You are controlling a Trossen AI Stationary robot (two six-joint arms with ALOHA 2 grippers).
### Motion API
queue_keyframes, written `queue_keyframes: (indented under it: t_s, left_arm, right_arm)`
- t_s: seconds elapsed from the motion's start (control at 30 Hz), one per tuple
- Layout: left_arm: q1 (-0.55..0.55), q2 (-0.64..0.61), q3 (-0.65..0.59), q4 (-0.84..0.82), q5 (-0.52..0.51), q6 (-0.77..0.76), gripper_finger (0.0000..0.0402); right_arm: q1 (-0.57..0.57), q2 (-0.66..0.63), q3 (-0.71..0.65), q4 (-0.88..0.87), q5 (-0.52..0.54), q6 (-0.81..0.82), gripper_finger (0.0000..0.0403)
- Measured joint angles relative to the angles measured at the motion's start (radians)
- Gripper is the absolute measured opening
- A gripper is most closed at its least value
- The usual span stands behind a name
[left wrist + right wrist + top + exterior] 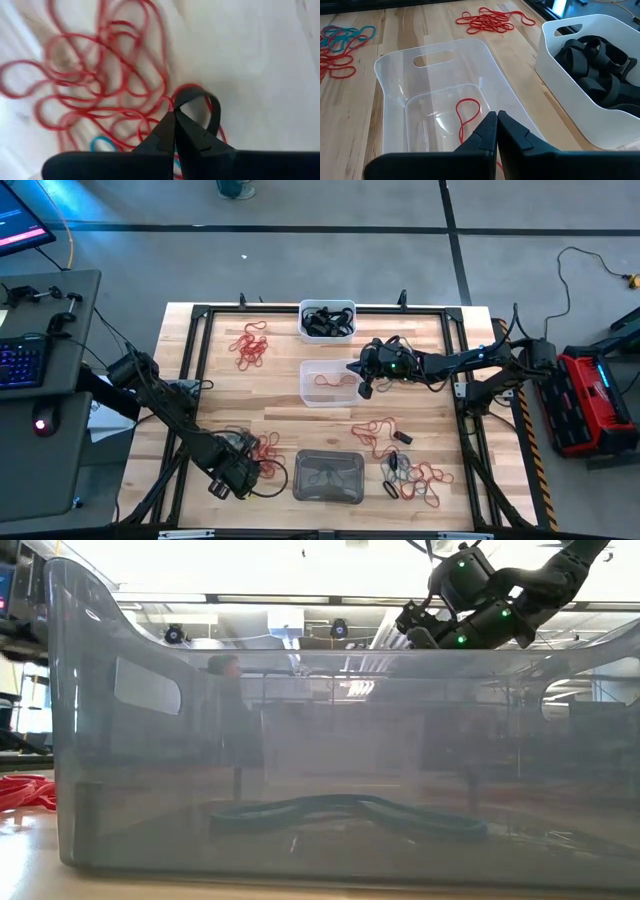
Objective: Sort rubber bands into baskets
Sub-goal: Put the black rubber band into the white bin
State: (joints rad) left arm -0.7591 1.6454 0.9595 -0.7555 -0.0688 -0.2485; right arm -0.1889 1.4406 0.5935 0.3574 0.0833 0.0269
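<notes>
My left gripper (238,472) (175,112) is at the table's near left, over a pile of red rubber bands (100,75) with a blue one (102,144), and is shut on a black rubber band (200,95). My right gripper (365,380) (497,115) hangs shut and empty over the clear basket (310,392) (395,65), where one red band (467,117) lies on the floor. The white basket (327,308) (560,65) holds black bands (600,60). The grey basket (328,492) (100,740) holds a teal band (350,808). My left gripper pinches the black rubber band between its two fingertips at one spot of the loop (176,106). The rest of the loop (216,110) stands out beyond the tips in an open curve, above the red bands. Whether it is clear of them, I cannot tell.
More red bands lie at the far left (250,345) (492,20) and at the middle right (375,430). A mixed heap of red and black bands (415,480) lies at the near right. A black frame (190,320) runs round the tabletop.
</notes>
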Motion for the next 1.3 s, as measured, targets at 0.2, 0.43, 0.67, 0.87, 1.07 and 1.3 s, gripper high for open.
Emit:
queue_keyframes:
  t_s: [0.2, 0.43, 0.67, 0.87, 1.07, 1.3]
  left_arm:
    - [0.049, -0.062, 0.002, -0.019, -0.076, -0.014, 0.0000]
    - [0.192, -0.147, 0.003, -0.019, -0.164, 0.010, 0.0000]
    - [0.464, -0.187, 0.003, 0.025, -0.133, 0.112, 0.0000]
    - [0.740, -0.188, 0.003, 0.204, -0.062, 0.234, 0.0000]
    - [0.984, -0.181, 0.049, 0.298, -0.010, 0.316, 0.0000]
    - [1.193, -0.076, 0.211, 0.306, -0.008, 0.471, 0.0000]
  right_arm:
    - [0.000, 0.000, 0.000, 0.003, 0.000, 0.000, 0.0000]
    - [0.000, 0.000, 0.000, 0.005, 0.000, 0.000, 0.0000]
    - [0.000, 0.000, 0.000, 0.005, 0.000, 0.000, 0.0000]
    - [0.000, 0.000, 0.000, 0.004, 0.000, 0.001, 0.0000]
    - [0.000, 0.000, 0.000, 0.002, 0.000, 0.003, 0.0000]
    - [0.000, 0.000, 0.000, 0.004, 0.000, 0.000, 0.0000]
